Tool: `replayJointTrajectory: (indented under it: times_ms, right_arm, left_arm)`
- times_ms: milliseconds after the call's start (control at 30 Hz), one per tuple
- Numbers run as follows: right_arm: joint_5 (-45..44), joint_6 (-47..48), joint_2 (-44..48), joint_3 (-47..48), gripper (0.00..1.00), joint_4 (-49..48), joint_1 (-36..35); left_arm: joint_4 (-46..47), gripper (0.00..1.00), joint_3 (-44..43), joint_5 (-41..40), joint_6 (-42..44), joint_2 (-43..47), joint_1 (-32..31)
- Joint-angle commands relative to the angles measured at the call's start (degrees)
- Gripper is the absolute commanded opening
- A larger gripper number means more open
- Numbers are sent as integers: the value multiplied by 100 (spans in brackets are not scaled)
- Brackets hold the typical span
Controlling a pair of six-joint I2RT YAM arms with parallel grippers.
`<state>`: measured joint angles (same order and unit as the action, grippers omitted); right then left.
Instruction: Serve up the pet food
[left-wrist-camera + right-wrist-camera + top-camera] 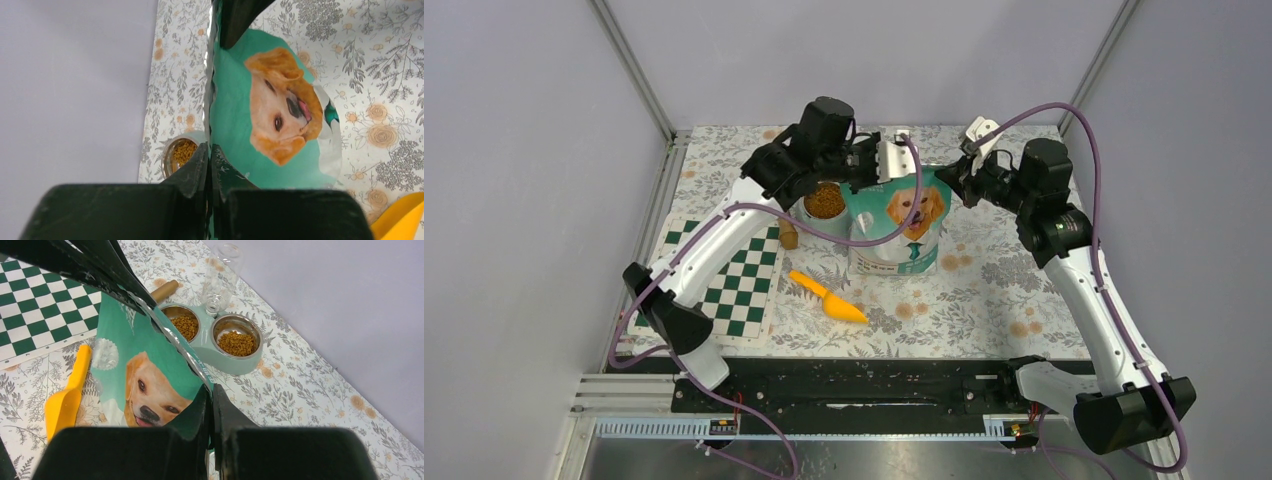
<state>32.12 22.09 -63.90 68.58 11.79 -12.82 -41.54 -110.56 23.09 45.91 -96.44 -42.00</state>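
On the floral surface [994, 300] the teal bag [902, 225] stands upright, its top edge clamped by the left pincer [209, 152] and the right pincer [210, 396]. The pet food [826, 200] sits in the bowls [240, 362] at its ten o'clock. An uneven pull could topple the bag onto them.

Left claw [209, 149] pinches the bag [235, 100] edge; kibble [183, 152] fills a bowl [166, 165] alongside.

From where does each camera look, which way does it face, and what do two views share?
Top external: above, behind the robot, looking down; both arms show.
Left wrist: on its arm, facing down past the left gripper, shut on the teal foil dog-print bag.
Right wrist: likewise past the right gripper, toward brown kibble pellets.
Both wrists share bag, orange plastic scoop.
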Motion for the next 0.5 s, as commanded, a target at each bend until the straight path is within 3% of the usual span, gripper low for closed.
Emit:
replayJointTrajectory:
  times_ms: [0,467]
  right_arm:
    - [-2027,446,501,204,0,-607,526]
    - [-1491,838,703,22,0,-519,526]
  left_arm:
    - [-1596,0,237,-1817,234,828,1147]
    - [-1495,0,1081,-1551,207,1538,1909]
